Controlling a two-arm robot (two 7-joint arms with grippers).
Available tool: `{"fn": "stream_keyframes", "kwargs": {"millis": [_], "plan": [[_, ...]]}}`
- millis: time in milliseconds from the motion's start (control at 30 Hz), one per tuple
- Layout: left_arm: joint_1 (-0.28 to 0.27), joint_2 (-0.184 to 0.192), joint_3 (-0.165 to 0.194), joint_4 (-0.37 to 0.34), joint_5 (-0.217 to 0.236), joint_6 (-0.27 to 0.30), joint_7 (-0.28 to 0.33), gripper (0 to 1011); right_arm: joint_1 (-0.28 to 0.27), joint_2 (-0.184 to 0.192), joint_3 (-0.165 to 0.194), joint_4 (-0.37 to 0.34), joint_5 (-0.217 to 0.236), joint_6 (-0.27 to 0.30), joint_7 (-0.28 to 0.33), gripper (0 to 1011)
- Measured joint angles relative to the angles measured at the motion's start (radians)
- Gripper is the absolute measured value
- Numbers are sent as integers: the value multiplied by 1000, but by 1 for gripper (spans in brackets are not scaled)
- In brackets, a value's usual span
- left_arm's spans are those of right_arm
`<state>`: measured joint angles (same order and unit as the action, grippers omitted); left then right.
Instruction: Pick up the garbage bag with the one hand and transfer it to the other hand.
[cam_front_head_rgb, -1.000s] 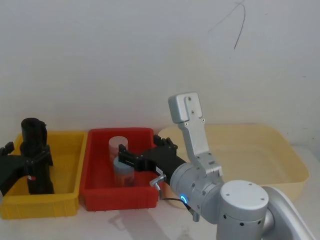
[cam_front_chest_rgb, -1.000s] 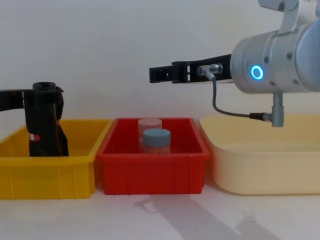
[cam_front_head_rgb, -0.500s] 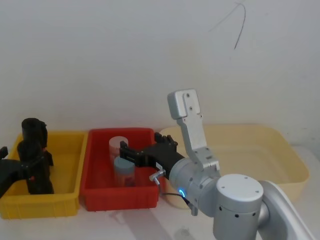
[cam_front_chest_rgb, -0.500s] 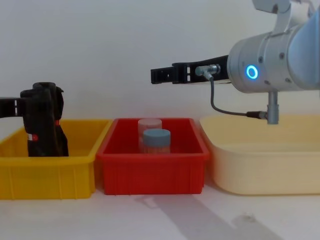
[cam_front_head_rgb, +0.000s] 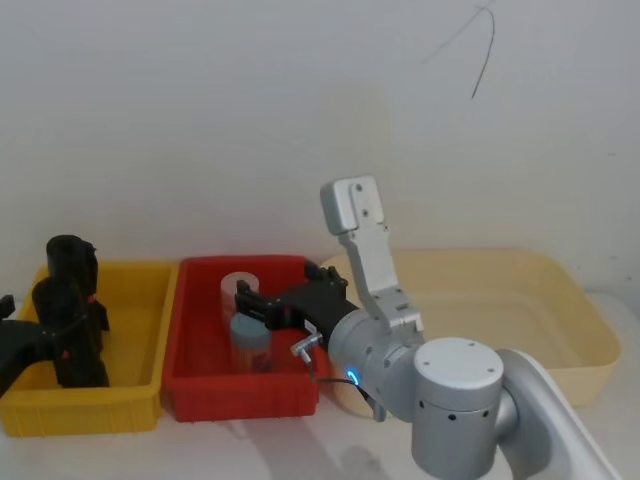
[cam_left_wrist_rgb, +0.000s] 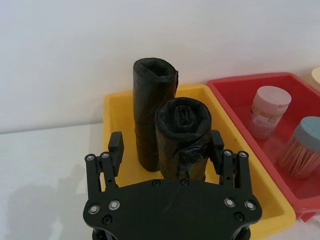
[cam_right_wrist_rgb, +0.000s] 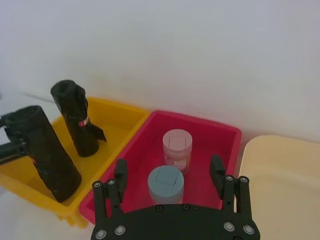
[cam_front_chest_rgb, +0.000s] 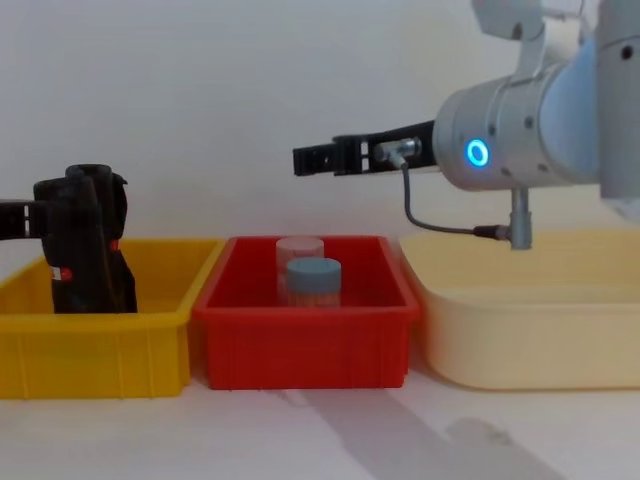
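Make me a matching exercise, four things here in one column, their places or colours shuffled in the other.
1. bag
2. blue-lidded jar
3. right gripper
4. tub

A. above the red bin
B. cream
C. inside the red bin
D. between the left gripper's open fingers, in the yellow bin

Pairs: 1-D, 2-C, 3-A, 4-B
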<state>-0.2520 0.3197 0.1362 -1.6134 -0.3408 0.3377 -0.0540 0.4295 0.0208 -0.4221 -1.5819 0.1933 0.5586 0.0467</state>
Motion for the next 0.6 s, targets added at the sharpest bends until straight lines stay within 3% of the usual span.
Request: {"fn": "stream_keyframes", "kwargs": {"millis": [600], "plan": [[1,0,-1,2,3,2,2,1001,94,-22,-25,198,-37,-1,32,1001]]}}
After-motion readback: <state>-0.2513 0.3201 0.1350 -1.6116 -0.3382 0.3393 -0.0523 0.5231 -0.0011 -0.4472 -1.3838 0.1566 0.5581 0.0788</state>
